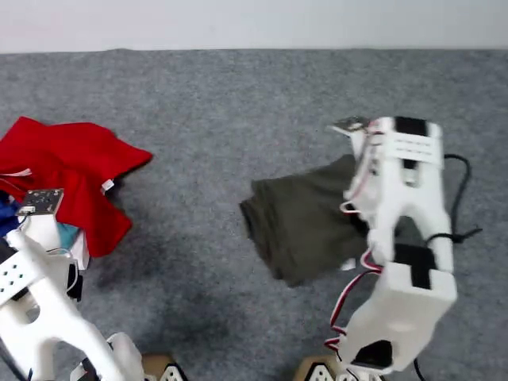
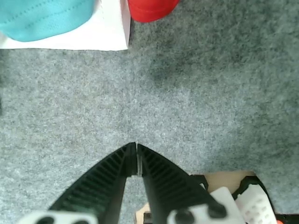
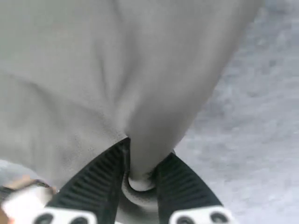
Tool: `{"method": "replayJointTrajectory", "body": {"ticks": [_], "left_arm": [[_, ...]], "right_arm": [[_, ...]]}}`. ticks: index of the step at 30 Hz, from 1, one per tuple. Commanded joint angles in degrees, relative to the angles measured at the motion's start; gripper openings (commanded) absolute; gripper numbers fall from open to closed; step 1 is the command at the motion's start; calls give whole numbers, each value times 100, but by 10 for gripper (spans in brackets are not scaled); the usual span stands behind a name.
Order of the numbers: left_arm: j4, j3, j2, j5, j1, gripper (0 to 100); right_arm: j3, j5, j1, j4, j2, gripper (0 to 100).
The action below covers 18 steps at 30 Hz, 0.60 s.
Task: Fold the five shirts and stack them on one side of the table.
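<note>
An olive-green shirt [image 1: 305, 218] lies partly folded on the grey carpet right of centre. In the right wrist view my right gripper [image 3: 140, 161] is shut on a pinched fold of this olive shirt [image 3: 117, 70], which hangs away from the jaws. The right arm [image 1: 401, 198] stands over the shirt's right side. A red shirt [image 1: 75, 171] lies crumpled at the far left, with bits of blue and teal cloth beside it. My left gripper [image 2: 136, 151] is shut on nothing above bare carpet, near a teal shirt [image 2: 44, 16] and the red shirt [image 2: 149, 8].
A white sheet or shirt [image 2: 100, 35] lies under the teal cloth. The grey carpet [image 1: 238, 103] stretches bare across the back and middle. A tan base block [image 2: 219, 179] sits beneath the left arm.
</note>
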Motion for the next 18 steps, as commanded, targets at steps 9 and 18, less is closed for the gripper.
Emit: {"method": "replayJointTrajectory", "body": {"ticks": [9, 18], "left_arm": [[-79, -22, -123, 0, 44, 5], [-79, -22, -123, 0, 44, 5]], "right_arm": [[-158, 2497, 936, -2264, -365, 10], [-202, 2286, 884, -2229, -514, 108]]}}
